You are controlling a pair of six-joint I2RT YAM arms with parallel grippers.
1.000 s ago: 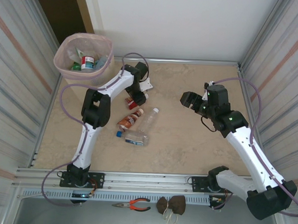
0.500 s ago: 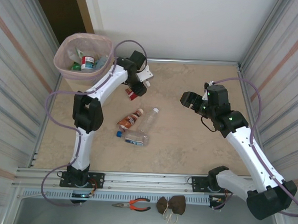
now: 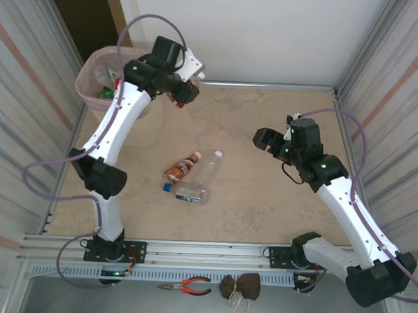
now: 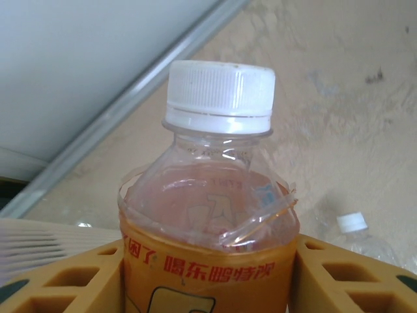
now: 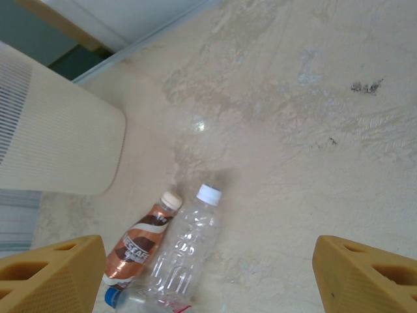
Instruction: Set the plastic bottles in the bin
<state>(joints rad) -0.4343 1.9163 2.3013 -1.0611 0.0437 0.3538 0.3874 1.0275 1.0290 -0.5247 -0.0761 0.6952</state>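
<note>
Stretching beside the bin, left tool gripping orange-labelled bottle, right tool hovering, jaws apart

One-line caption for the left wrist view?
Left gripper clamps a clear, orange-labelled, white-capped plastic bottle above the table.

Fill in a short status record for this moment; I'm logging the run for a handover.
left gripper: shut on the orange-labelled bottle, white cap, raised beside the bin, not over it
right gripper: open, empty, above the table
on table: brown-labelled bottle, clear bottle with white cap, blue-capped bottle, lying close together
task status: one bottle held and not yet dropped; three left to pick up
</note>
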